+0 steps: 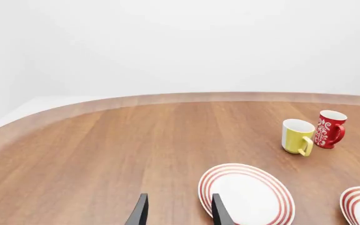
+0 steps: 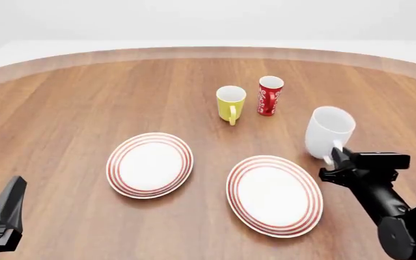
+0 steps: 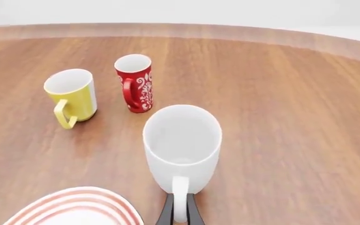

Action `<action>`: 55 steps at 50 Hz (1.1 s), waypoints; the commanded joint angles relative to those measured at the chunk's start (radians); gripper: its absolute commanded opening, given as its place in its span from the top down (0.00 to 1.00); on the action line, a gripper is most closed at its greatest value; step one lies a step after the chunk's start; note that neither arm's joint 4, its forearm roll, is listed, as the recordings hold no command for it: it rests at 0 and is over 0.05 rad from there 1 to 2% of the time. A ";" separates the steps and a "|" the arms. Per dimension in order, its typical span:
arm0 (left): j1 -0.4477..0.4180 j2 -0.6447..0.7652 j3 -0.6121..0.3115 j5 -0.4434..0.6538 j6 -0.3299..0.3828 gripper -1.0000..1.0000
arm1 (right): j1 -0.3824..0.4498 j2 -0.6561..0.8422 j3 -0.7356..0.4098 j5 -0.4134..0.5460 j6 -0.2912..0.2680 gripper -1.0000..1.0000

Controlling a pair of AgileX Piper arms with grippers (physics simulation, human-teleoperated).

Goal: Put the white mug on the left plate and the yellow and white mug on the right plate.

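Right gripper (image 3: pixel 178 211) pinched on the loop handle of the white mug (image 2: pixel 329 131), held just right of the right plate (image 2: pixel 274 195). Left gripper (image 1: pixel 178 211) parted, holding nothing, near the left plate (image 2: pixel 149 164). Risk: thin handle grip, likely swing or slip in transit; wrong plate nearest. Yellow and white mug (image 2: pixel 231 103) beside red mug (image 2: pixel 270 96), far side. Glossy ceramic, tapered walls; ringed flat plates; wood-grain table (image 2: pixel 63 103).
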 commanded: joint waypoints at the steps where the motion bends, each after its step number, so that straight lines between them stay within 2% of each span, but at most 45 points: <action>1: 0.000 0.000 0.000 0.000 0.000 0.00 | 0.014 -0.082 0.038 0.000 0.008 1.00; 12: 0.000 0.000 0.000 0.000 0.000 0.00 | 0.050 -0.157 0.047 0.028 -0.005 1.00; 20: 0.000 0.000 0.000 0.000 0.000 0.00 | 0.078 -0.202 0.059 0.046 0.010 1.00; 38: 0.000 0.000 0.000 0.000 0.000 0.00 | 0.148 -0.432 0.055 0.223 -0.012 1.00; 45: 0.000 0.000 0.000 0.000 0.000 0.00 | 0.206 -0.569 0.039 0.349 -0.015 1.00; 50: 0.000 0.000 0.000 0.000 0.000 0.00 | 0.229 -0.629 0.034 0.385 -0.054 1.00; 55: 0.000 0.000 0.000 0.000 0.000 0.00 | 0.255 -0.679 0.016 0.440 -0.056 1.00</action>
